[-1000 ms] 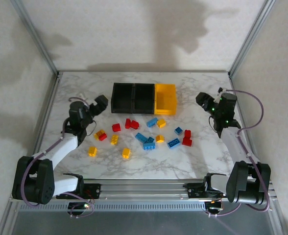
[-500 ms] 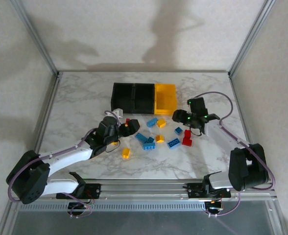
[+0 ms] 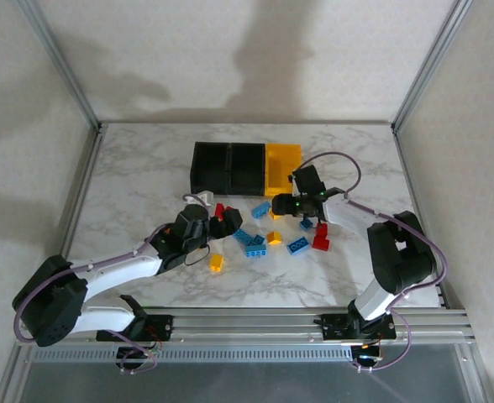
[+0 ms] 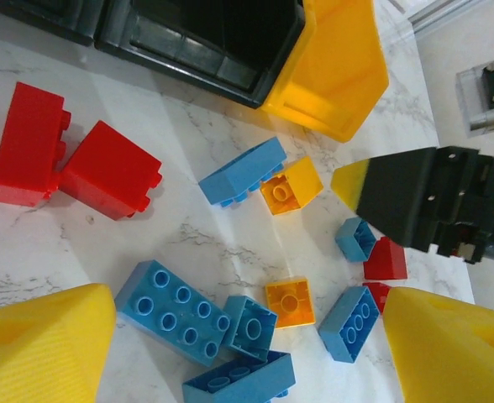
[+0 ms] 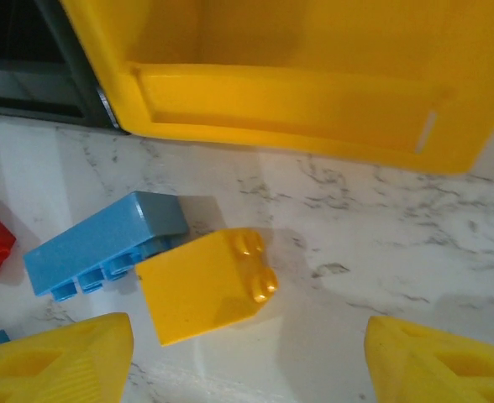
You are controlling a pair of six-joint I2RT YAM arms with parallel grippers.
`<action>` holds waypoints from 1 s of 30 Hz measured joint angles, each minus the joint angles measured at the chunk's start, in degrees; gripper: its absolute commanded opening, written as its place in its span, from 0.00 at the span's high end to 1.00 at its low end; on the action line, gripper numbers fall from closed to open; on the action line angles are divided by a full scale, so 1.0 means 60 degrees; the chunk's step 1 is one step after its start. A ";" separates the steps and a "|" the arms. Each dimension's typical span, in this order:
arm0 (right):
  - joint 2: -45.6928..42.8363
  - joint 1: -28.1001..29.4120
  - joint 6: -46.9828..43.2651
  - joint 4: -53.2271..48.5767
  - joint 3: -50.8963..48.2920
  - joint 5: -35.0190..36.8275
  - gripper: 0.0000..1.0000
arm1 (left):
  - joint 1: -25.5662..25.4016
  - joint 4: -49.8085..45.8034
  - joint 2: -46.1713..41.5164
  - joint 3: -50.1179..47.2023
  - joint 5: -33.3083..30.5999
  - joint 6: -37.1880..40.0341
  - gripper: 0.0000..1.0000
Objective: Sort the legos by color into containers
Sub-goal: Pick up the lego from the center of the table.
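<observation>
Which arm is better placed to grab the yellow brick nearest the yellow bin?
Right. The right claw hangs open over that yellow brick, just before the yellow bin; the left claw is over blue bricks farther off.

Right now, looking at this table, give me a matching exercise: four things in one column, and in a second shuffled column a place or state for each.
Column one
1. yellow open-topped plastic bin
2. pair of red studded plastic bricks
3. small yellow studded plastic brick
4. right gripper

Column two
A. open, fingertips wide apart
B. right end of the bin row
C. right beside a light blue brick
D. side by side in front of the black bins

Pairs: 1-B, 2-D, 3-C, 4-A
</observation>
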 measured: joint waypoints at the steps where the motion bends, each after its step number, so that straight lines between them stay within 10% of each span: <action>1: 0.0087 0.0055 -0.0120 0.0069 0.0051 0.0004 0.26 | 0.0000 -0.0036 -0.0087 -0.0015 -0.0047 -0.0007 0.17; 14: 0.1129 0.0466 -0.0911 0.0812 0.0284 0.0044 0.29 | 0.0000 -0.0208 -0.0211 -0.0109 -0.0259 -0.0106 0.17; 30: 0.1319 0.1104 -0.0980 0.0678 0.0331 0.1053 0.64 | 0.0000 -0.0204 -0.0211 -0.0215 -0.0280 -0.0138 0.17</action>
